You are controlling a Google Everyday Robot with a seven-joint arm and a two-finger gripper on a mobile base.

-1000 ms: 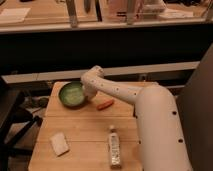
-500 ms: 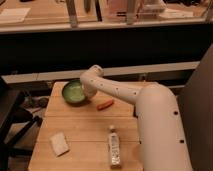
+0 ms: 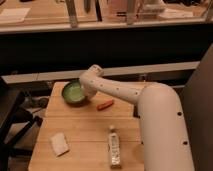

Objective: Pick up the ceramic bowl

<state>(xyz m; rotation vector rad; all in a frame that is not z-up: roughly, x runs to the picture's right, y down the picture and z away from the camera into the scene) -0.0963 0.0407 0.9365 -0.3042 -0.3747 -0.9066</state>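
Note:
The green ceramic bowl (image 3: 73, 93) is at the far left part of the wooden table (image 3: 85, 127), with a dark rim and a paler inside. My white arm reaches over the table from the right. My gripper (image 3: 86, 90) is at the bowl's right rim, mostly hidden behind the end of the arm. The bowl looks slightly tilted towards the camera, and I cannot tell if it rests on the table.
An orange carrot-like object (image 3: 105, 104) lies just right of the bowl, under the arm. A white sponge (image 3: 59, 143) lies at the front left. A small bottle (image 3: 115, 146) lies at the front middle. A dark counter stands behind the table.
The bowl has shifted slightly to the right and up in the picture, together with the end of the arm. The other objects have not moved.

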